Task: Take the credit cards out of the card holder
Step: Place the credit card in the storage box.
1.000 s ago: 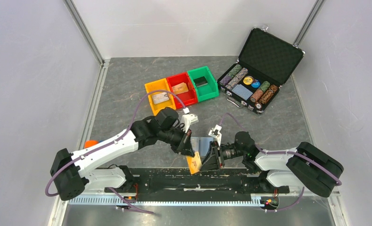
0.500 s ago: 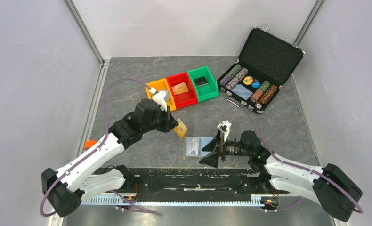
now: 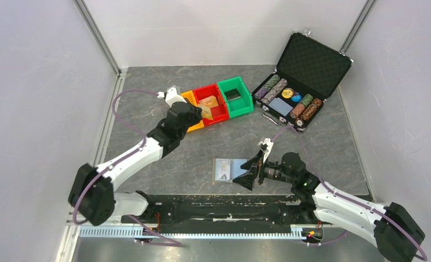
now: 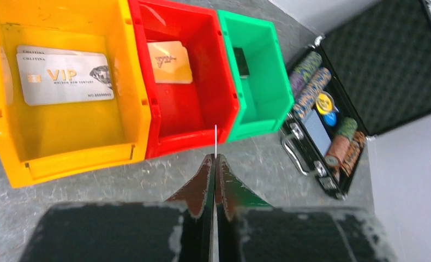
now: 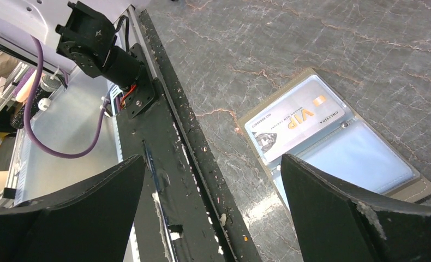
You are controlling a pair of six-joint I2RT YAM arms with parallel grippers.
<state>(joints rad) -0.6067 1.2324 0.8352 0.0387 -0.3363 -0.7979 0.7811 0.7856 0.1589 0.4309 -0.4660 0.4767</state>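
Note:
The card holder (image 3: 231, 169) lies open and flat on the table near the front edge, grey with light-blue panels. One panel (image 5: 360, 155) is empty; the other holds a silver VIP credit card (image 5: 296, 121). My right gripper (image 3: 247, 176) stands wide open just right of the holder, its jaws (image 5: 213, 218) empty. My left gripper (image 3: 200, 113) is shut on a gold-orange credit card (image 3: 207, 113), seen edge-on as a thin line (image 4: 215, 143) over the front wall of the red bin (image 4: 191, 136).
The yellow bin (image 4: 66, 142) holds silver VIP cards (image 4: 66, 79), the red bin an orange card (image 4: 169, 61), the green bin (image 4: 257, 117) a black item (image 4: 240, 60). An open black chip case (image 3: 300, 82) stands back right. A black rail (image 5: 164, 164) edges the table front.
My left arm carried the gold-orange card from above the card holder back to the bins. My right gripper opened wide near the card holder, which still lies flat.

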